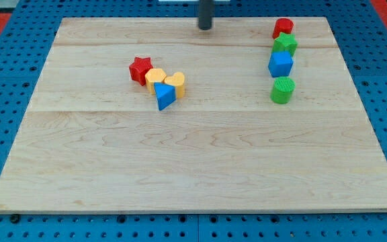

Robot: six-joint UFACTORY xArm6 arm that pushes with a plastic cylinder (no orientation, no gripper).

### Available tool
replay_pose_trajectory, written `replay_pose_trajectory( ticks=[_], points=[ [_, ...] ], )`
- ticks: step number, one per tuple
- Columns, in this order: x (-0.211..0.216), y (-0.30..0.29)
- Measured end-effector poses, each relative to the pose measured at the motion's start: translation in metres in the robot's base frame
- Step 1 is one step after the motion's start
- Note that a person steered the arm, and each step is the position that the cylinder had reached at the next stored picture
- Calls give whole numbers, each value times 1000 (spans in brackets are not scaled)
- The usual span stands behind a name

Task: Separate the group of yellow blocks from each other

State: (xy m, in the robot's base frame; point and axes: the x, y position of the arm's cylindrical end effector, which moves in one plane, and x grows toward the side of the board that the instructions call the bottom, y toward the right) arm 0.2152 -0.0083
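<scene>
Two yellow blocks sit side by side left of the board's middle: a yellow hexagon block (155, 76) and a yellow heart block (175, 83), close together and seemingly touching. A red star block (140, 69) touches the hexagon's left side. A blue triangle block (164, 97) lies just below the two yellow ones. My tip (205, 27) is at the view's top centre, well above and to the right of this cluster, touching no block.
A column of blocks stands at the view's right: a red block (283, 28), a green star block (285, 44), a blue block (280, 64) and a green cylinder (282, 89). The wooden board (193, 168) lies on a blue pegboard.
</scene>
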Motion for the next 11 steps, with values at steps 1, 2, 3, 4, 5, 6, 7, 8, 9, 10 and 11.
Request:
replay_pose_trajectory(
  ticks=[1,2,3,4,5,6,7,8,9,10,11],
  points=[
    [17,-63],
    [50,-72],
    [81,-80],
    [110,-74],
    [151,-70],
    [162,-45],
    [145,-3],
    [168,16],
    [182,0],
    [164,-27],
    [179,-67]
  ],
)
